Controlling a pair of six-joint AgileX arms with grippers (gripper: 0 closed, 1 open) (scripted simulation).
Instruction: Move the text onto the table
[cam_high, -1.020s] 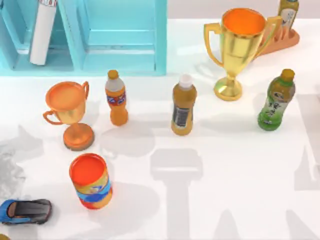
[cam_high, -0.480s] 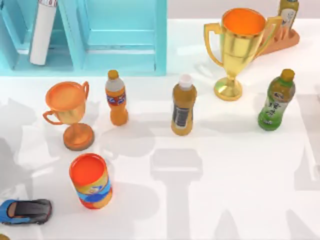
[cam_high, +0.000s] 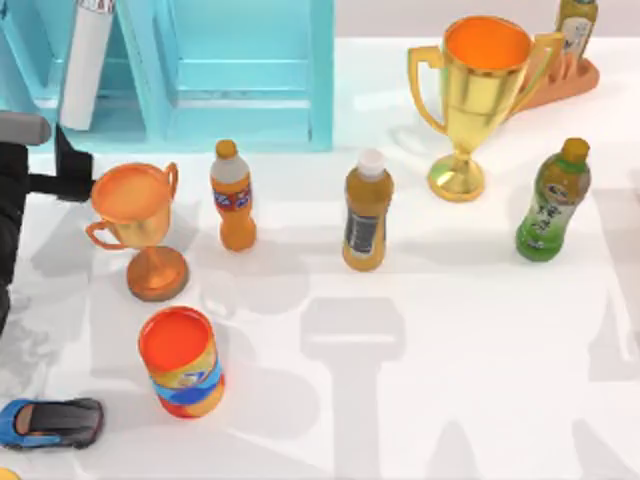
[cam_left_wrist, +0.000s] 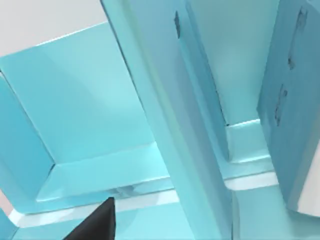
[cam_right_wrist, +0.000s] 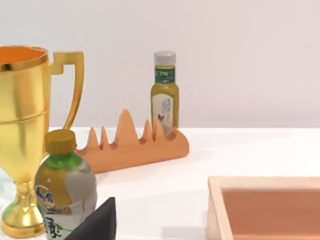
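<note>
Turquoise shelf unit (cam_high: 240, 75) at table (cam_high: 480, 330) far-left corner; left wrist view looks into its compartments. Text (cam_left_wrist: 295, 100), teal-blue hardcover, stands upright inside shelf unit, white page edge at its lower end. Left tool (cam_high: 40, 165) at table left edge, beside orange trophy (cam_high: 135, 225), near shelf front. Tool state: cannot tell, either arm. Right wrist view: gold trophy (cam_right_wrist: 22, 130), green bottle (cam_right_wrist: 65, 195).

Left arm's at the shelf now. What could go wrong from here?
1. The left tool hangs right beside the orange trophy; a sideways swing could topple it.
2. The text appears to stand in a narrow bay of the shelf, so the tool may strike a divider instead of straddling it.
</note>
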